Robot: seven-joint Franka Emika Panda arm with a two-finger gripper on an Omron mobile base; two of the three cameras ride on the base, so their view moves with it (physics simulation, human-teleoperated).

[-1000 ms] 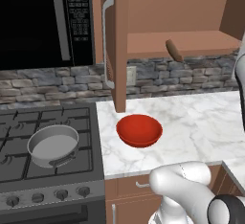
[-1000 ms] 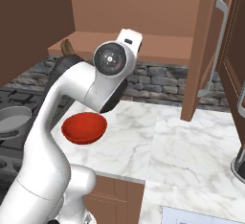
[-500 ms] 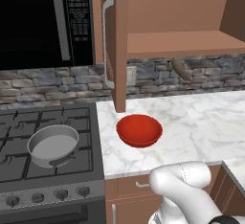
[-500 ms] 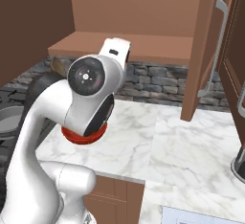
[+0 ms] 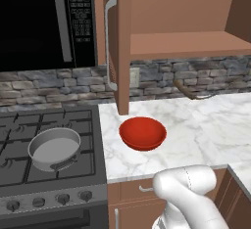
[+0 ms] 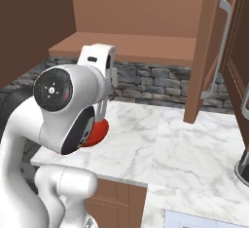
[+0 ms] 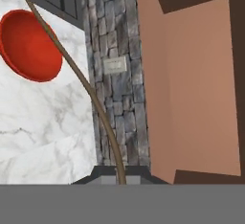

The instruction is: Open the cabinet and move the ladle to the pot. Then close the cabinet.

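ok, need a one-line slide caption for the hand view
Gripper shut on the ladle, its handle arcing past the red bowl on the marble counter.

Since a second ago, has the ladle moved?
Yes. The ladle has dropped from beside the cabinet shelf's front edge to below it, against the stone backsplash.

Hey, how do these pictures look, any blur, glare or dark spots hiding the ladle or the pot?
Left base view: sharp, evenly lit, no glare; the pot is clear on the stove, the ladle thin and dark against the stone wall. Right base view: sharp, but the arm blocks much of the counter. Hand view: rolled sideways, sharp; the ladle's handle runs from the gripper past the bowl.
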